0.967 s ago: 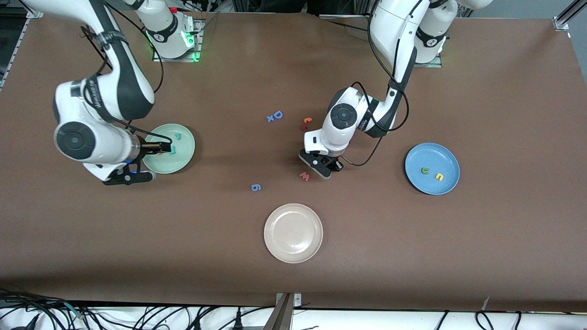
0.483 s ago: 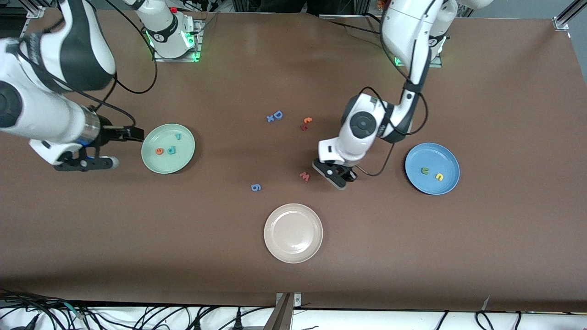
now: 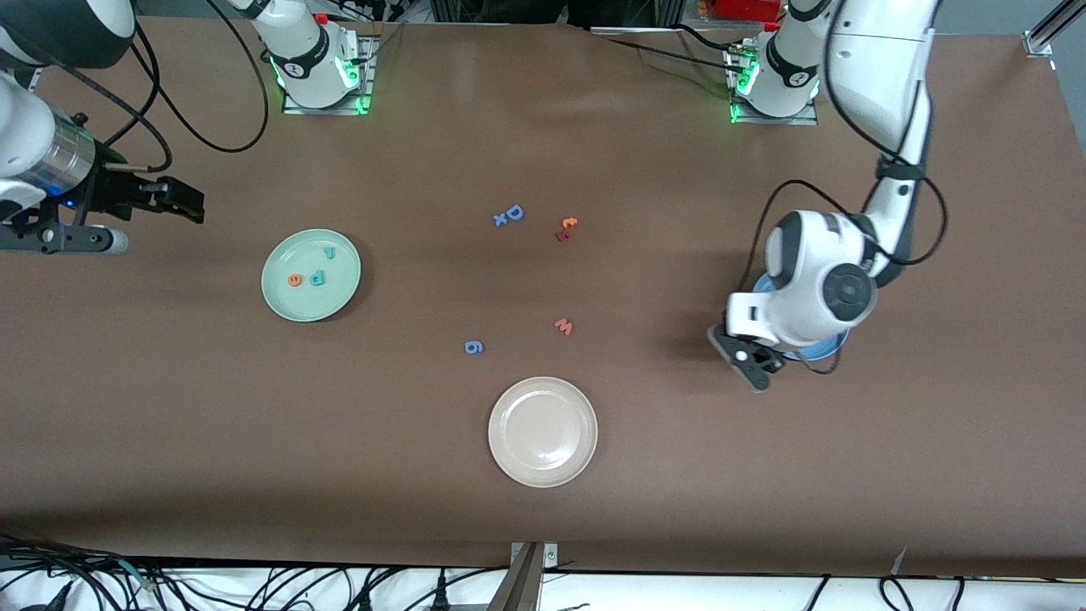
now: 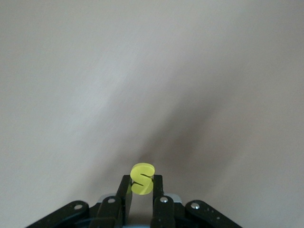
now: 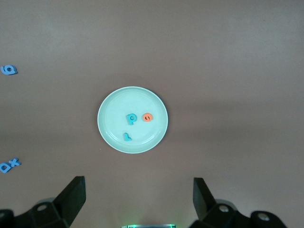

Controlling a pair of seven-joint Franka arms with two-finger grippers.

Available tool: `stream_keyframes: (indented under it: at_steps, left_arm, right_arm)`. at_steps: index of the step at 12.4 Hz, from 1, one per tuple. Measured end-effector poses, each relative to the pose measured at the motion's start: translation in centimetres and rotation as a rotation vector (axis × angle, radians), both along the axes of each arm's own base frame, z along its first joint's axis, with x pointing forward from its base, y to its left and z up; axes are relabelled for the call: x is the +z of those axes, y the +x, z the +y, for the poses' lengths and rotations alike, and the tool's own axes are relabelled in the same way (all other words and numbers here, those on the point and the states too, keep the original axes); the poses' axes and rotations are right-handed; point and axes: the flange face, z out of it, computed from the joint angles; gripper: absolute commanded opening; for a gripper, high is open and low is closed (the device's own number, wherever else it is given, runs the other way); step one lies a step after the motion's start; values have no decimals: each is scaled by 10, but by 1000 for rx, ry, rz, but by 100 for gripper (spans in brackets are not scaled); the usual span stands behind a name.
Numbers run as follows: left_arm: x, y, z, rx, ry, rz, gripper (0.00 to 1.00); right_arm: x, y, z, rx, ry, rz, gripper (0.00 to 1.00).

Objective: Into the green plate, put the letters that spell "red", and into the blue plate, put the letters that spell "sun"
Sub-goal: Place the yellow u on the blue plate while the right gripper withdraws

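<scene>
A yellow "s" (image 4: 142,179) is pinched upright between the fingers of my left gripper (image 4: 141,184). That gripper (image 3: 753,372) hangs just short of the blue plate (image 3: 821,350), which the arm mostly hides. The green plate (image 3: 284,299) holds a teal "r" (image 3: 330,252), an orange "e" (image 3: 295,279) and a teal "d" (image 3: 317,277). The right wrist view looks down on the same plate (image 5: 114,102) with its letters. My right gripper (image 3: 191,202) is open and holds nothing, up over the table beside the green plate, toward the right arm's end.
Loose letters lie mid-table: a blue "D" (image 3: 514,212) with a small "x" (image 3: 501,220), an orange and a red letter (image 3: 567,227), a pinkish "w" (image 3: 563,326) and a blue "g" (image 3: 473,346). A cream plate (image 3: 543,431) sits nearest the front camera.
My left arm carried the "s" from beside the "w" toward the blue plate. My right arm drew back from the green plate toward its end of the table.
</scene>
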Motion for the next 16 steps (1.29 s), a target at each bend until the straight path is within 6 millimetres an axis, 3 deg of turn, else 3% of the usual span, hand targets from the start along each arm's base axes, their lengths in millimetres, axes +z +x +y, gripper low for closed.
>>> stream_keyframes:
  at_steps: [3, 5, 6, 7, 9, 10, 14, 16]
  left_arm:
    - [-17, -10, 54, -40, 3, 42, 10]
    - [-18, -20, 69, -39, -12, 100, 11]
    - [-15, -24, 74, -33, -19, 114, 16]
    - [-12, -29, 79, -32, -25, 119, 36]
    - [-12, -35, 89, -21, -32, 130, 89]
    - [-15, -38, 93, -16, -32, 138, 99]
    - [-12, -37, 98, -5, -33, 131, 100]
    - [19, -26, 98, 33, -41, 77, 100]
  right_arm:
    - [8, -6, -7, -12, 2, -25, 100]
    - [14, -9, -26, -41, 6, -32, 100]
    - [15, -9, -34, -42, 9, -35, 100]
    - [15, -7, -39, -41, 11, -40, 100]
    - [13, -3, -46, -57, 25, -43, 100]
    - [11, -2, -52, -77, 54, -41, 100]
    - [11, 0, -65, -107, 78, -49, 100]
    - [12, 0, -56, -87, 66, -50, 100]
